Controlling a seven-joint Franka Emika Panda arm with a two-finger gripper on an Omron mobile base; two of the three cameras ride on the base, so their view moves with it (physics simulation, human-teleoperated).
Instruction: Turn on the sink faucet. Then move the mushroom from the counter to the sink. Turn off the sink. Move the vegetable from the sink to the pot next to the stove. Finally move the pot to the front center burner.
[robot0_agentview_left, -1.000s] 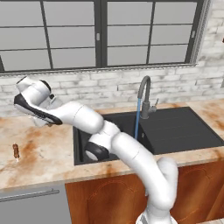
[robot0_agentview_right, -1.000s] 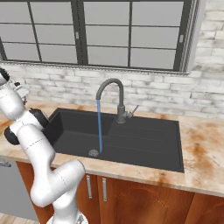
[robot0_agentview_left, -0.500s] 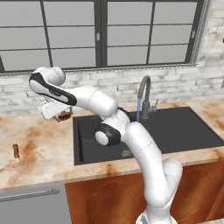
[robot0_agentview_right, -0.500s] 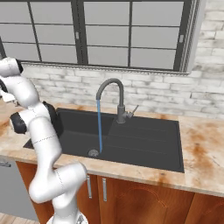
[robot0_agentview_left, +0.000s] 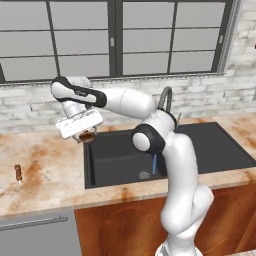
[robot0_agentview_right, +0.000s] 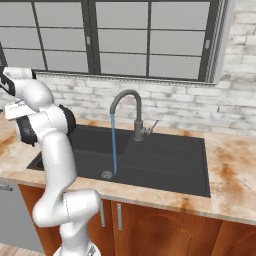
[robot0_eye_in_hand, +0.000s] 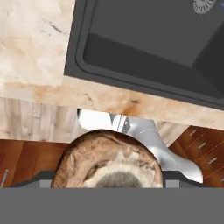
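My gripper (robot0_agentview_left: 84, 134) holds the mushroom (robot0_agentview_left: 87, 135) just beside the sink (robot0_agentview_left: 115, 159), so dropping now might hit the desk (robot0_agentview_left: 45, 170).

The sink (robot0_agentview_left: 215, 145) sat sunk in the counter (robot0_agentview_left: 45, 170), with the sink faucet (robot0_agentview_right: 131, 112) standing behind its basin below the window (robot0_agentview_right: 145, 37). The claw (robot0_agentview_left: 81, 131) hung over the counter just left of the sink's rim, the mushroom (robot0_agentview_left: 87, 135) between its fingers. A stick-like piece (robot0_agentview_left: 18, 172) lay on the counter well to the left.
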